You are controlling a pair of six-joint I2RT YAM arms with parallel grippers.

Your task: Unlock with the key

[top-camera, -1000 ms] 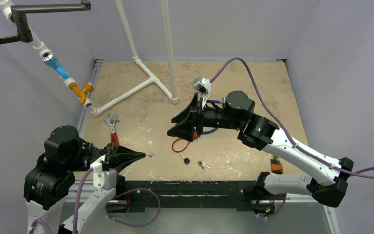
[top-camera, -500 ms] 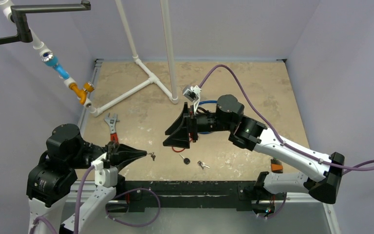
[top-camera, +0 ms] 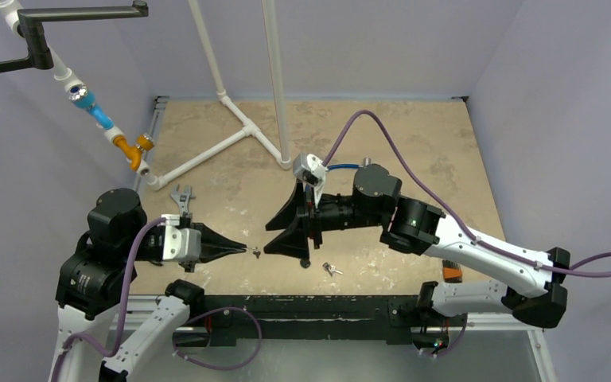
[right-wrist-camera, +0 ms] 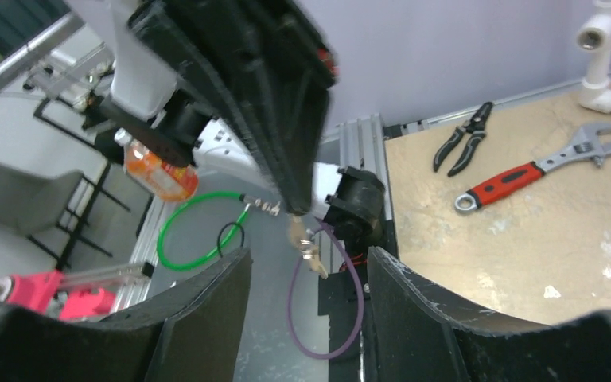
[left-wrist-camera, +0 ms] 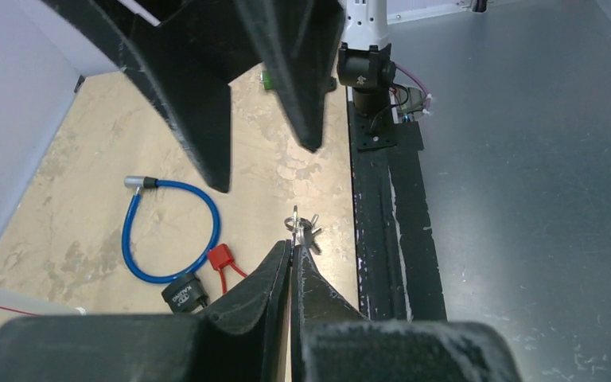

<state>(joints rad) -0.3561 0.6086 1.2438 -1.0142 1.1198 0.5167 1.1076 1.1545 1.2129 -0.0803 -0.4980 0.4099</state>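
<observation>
My bench is a mottled beige tabletop [top-camera: 445,143], boxed in on the left, right and far sides by plain lavender walls [top-camera: 366,48] under soft, even light. A white pipe frame [top-camera: 248,127] stands on the far left part. A black rail [top-camera: 318,306] runs along the near edge, with grey sheet metal [left-wrist-camera: 525,199] nearer still.

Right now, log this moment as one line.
left gripper: shut on key | right gripper: open, tips near key | blue cable lock: on table
</observation>
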